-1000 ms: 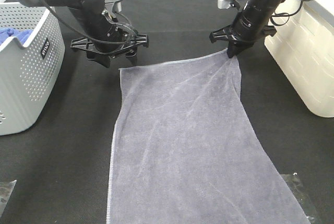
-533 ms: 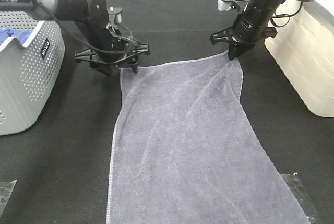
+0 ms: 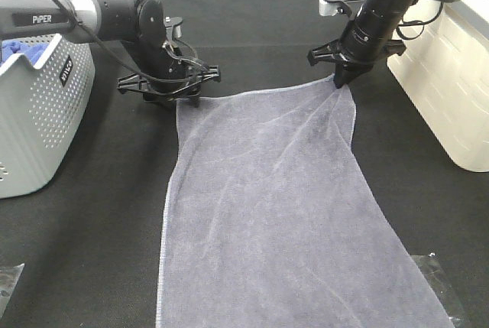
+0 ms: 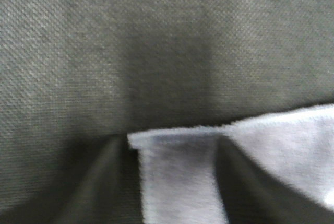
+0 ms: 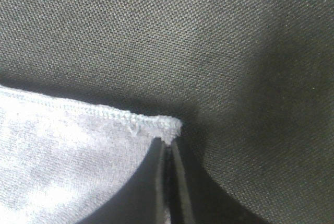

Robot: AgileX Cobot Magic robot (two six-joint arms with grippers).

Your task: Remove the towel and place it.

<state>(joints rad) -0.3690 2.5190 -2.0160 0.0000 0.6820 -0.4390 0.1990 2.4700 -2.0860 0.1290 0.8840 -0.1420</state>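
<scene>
The greyish-lavender towel (image 3: 267,190) lies spread flat on the black table, running from the far middle to the near edge. My left gripper (image 3: 177,92) is low on the table at the towel's far left corner. In the left wrist view its two fingers (image 4: 104,182) stand apart on either side of that corner (image 4: 177,182), so it is open. My right gripper (image 3: 338,79) is shut on the far right corner, which rises slightly to it. The right wrist view shows the jaws pressed together at the hemmed corner (image 5: 156,125).
A grey perforated basket (image 3: 46,114) holding a blue cloth (image 3: 27,47) stands at the left. A white bin (image 3: 451,83) stands at the right edge. Bits of clear plastic lie at the near left (image 3: 8,278) and near right (image 3: 435,267).
My left gripper has come down and slightly right onto the towel's far left corner, and its jaws have narrowed. The right gripper and the towel have stayed put.
</scene>
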